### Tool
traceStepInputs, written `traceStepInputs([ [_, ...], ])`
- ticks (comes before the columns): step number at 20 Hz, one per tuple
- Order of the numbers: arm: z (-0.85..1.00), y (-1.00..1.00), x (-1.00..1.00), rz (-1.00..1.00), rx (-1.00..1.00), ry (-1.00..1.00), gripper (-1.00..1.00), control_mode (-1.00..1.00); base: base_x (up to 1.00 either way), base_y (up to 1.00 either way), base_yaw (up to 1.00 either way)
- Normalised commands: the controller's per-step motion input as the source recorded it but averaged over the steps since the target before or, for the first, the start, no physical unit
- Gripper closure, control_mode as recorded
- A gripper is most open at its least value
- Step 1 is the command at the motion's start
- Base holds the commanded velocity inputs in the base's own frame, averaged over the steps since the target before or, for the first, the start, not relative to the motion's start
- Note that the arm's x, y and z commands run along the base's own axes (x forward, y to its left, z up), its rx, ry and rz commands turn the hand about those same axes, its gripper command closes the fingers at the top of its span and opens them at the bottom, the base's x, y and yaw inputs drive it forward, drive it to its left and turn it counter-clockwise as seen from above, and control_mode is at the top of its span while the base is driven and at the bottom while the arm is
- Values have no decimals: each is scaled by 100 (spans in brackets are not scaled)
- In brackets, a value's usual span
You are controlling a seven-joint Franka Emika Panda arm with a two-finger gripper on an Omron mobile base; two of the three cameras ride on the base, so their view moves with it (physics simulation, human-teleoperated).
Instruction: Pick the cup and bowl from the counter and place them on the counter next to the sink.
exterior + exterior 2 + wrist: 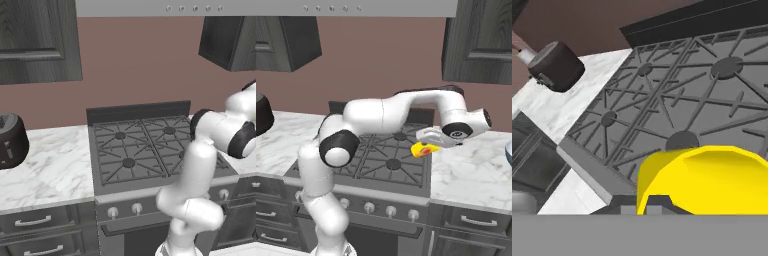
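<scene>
The cup (423,149) is small and yellow with a red-orange mark on its side, tilted, at the centre right of the right base view, above the right edge of the stove (387,156). The hand (432,142) is clenched on it. At the right edge, a pale bowl (509,151) stands on the tabletop (471,162). In the left base view, a dark round appliance (11,140) is at the left edge

cup (423,149): smooth yellow, plastic-like | bench (50,170): glossy grey-veined white marble | stove top (145,147): matt dark metal grates | cabinets (37,40): dark wood grain
</scene>
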Motion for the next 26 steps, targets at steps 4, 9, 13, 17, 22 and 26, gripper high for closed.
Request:
traceStepInputs([
  [4,44,73,-57,4,-11,-3,100,-100,0,0,0],
  [9,71,46,-29,11,-19,10,100,-100,0,0,0],
  [13,44,49,-26,10,-18,10,100,-100,0,0,0],
  [17,11,78,-23,4,-15,5,100,-100,0,0,0],
  [22,4,98,-1,0,-19,4,100,-100,0,0,0],
  [26,0,97,0,-12,-21,5,100,-100,0,0,0],
])
